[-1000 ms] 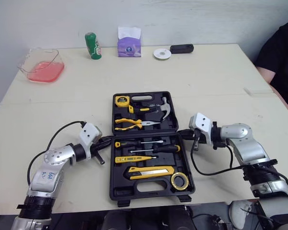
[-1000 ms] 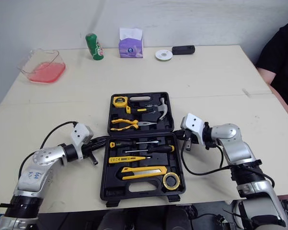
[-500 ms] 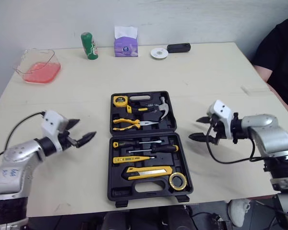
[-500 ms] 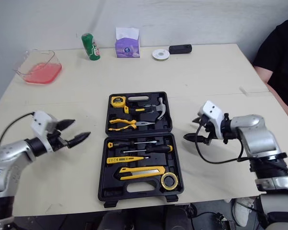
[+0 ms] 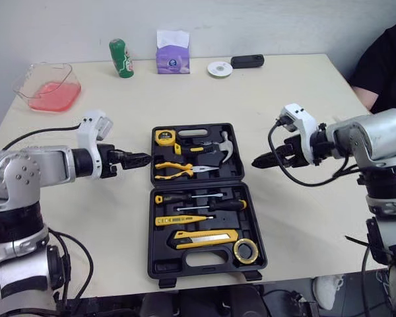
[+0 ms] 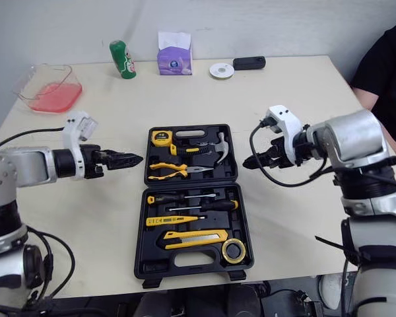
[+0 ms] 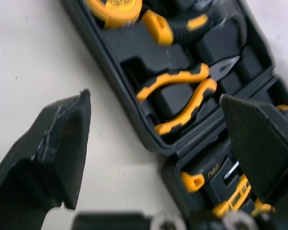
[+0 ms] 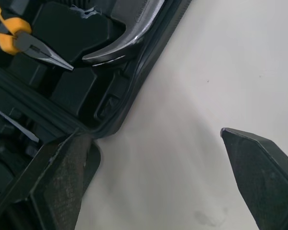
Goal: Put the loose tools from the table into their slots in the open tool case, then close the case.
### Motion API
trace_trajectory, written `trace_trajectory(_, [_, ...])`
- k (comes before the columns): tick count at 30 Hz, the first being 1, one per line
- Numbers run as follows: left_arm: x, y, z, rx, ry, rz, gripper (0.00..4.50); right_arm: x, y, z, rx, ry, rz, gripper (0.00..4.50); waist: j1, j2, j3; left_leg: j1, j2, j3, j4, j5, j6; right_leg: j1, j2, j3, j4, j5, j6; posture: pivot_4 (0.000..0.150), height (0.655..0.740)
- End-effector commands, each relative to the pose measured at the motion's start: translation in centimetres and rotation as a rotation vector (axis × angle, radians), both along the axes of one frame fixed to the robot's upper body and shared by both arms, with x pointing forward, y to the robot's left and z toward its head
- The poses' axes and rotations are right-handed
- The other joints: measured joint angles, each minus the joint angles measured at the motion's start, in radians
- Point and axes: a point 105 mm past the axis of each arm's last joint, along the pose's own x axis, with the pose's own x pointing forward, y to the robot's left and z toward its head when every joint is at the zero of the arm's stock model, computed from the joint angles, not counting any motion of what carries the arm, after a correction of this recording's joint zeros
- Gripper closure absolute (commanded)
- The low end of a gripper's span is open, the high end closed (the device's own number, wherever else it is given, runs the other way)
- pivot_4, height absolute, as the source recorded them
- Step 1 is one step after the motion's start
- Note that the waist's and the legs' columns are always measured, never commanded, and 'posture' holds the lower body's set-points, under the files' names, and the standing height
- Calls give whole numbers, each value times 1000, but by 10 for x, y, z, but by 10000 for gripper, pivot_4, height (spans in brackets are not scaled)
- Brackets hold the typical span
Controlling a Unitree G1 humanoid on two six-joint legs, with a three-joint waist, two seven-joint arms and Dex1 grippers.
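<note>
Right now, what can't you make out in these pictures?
Left eye view: person cut off by the right edge.
Same view: far white disc and black object too small to identify.
Right wrist view: hammer, handle cut off by the edge.
Left wrist view: a finger of the left gripper hides part of the tool case.

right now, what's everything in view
tool case: 1, black, open, centre
tape measure, pliers, hammer: 1 each, mostly yellow-black, far half of case
screwdrivers: 2, black-yellow, near half
tester pen, utility knife, tape roll: 1 each, yellow, near half
can: 1, green, far edge
tissue pack: 1, purple, beside can
disc: 1, white, far edge
device: 1, black, beside disc
container: 1, clear, pink inside, far left
person: 1, black sleeve, right side
left gripper: jaws open, left of case
right gripper: jaws open, right of case
</note>
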Motion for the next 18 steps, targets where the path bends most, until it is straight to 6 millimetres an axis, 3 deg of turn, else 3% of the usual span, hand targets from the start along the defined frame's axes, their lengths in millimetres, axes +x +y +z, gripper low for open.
trace_trajectory(1, [13, -3, -7, 64, 47, 41, 0, 10, 13, 1, -8, 16, -30, 87, 0, 0, 0, 0, 0, 0, 0, 1, 0, 0, 0, 0, 1, 0, 0, 1500, 7400])
trace_trajectory(8, [16, -7, -17, 70, 83, 43, 0, 15, 23, 0, -10, -12, -15, 87, 2, 0, 0, -5, -1, 0, 1, 1, 0, -5, -1, 0, 2, 0, 0, 1500, 7400])
trace_trajectory(12, [24, 2, -20, 53, 74, 123, 0, 16, 25, -5, -20, -10, -19, 87, 2, 0, 0, -7, -1, -1, 2, 2, 0, -5, -1, 0, 3, 0, 0, 1500, 7400])
trace_trajectory(18, [22, -7, -27, 66, 89, 96, 0, 19, 25, -11, -16, 8, -52, 87, 1, 0, 0, -7, 0, 0, 6, 2, 0, -7, -1, 1, 7, 0, 0, 1500, 7400])
